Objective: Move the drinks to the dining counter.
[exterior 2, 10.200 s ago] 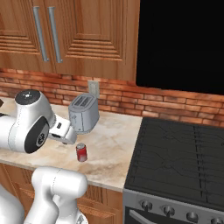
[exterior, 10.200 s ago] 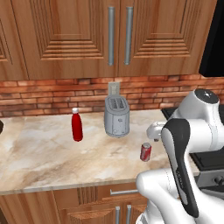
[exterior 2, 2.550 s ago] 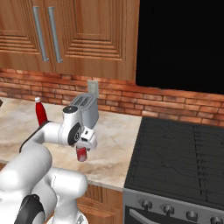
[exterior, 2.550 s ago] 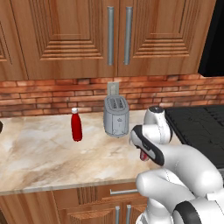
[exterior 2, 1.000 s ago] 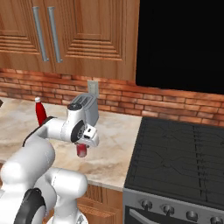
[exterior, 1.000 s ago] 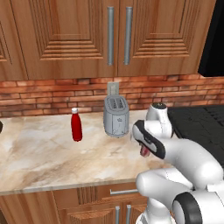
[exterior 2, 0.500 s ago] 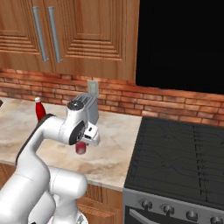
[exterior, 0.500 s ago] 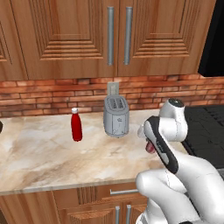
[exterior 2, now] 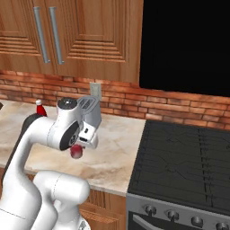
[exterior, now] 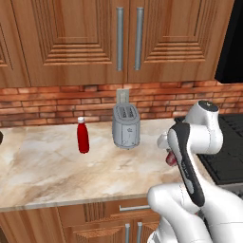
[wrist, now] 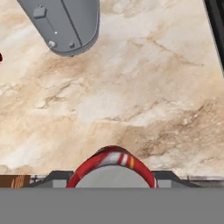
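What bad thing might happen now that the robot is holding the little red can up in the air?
1. The soda can hangs in the gripper above the worktop; if the shut jaws slip, it may drop and roll.
2. The toaster stands close beside the arm, so a wide swing might bump it.
3. The red bottle stands upright nearby and could topple if clipped.

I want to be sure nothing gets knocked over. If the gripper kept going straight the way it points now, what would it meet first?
The gripper, shut on the soda can, points down at bare marbled worktop; the can's base would likely touch that first. The toaster sits off to one side.
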{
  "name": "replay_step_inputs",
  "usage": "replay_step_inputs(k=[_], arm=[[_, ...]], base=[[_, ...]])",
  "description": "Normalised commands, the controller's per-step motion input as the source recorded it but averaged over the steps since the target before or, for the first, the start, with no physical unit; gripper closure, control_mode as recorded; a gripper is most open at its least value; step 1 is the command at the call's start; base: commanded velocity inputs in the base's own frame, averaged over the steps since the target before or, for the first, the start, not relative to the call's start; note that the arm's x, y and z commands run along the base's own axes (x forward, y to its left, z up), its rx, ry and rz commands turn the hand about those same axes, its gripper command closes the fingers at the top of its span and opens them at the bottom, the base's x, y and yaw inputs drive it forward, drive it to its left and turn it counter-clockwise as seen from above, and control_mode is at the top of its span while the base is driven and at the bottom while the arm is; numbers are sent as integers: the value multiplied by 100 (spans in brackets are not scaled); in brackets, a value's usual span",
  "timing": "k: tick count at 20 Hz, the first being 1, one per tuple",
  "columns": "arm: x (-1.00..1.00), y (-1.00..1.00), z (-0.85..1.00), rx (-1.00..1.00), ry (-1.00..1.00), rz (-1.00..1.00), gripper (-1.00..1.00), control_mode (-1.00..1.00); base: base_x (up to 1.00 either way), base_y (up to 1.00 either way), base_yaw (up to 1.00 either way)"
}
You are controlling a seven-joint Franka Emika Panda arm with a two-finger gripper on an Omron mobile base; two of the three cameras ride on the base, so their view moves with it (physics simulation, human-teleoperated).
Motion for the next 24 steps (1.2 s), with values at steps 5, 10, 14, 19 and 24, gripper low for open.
replay_step_inputs(k=[5,10,14,19,24], arm=[[-79,-4,48,-1,-2,0,100,-100],[-75,0,50,0,-20,0,100,-100],[-65,0,63,0,-18,0,100,-100],[-40,0,58,0,-10,0,100,-100],[-54,0,22,0,-2,0,100,100]], base=[[0,0,0],[0,0,0],[0,0,0],[0,0,0],[-11,0,-1]])
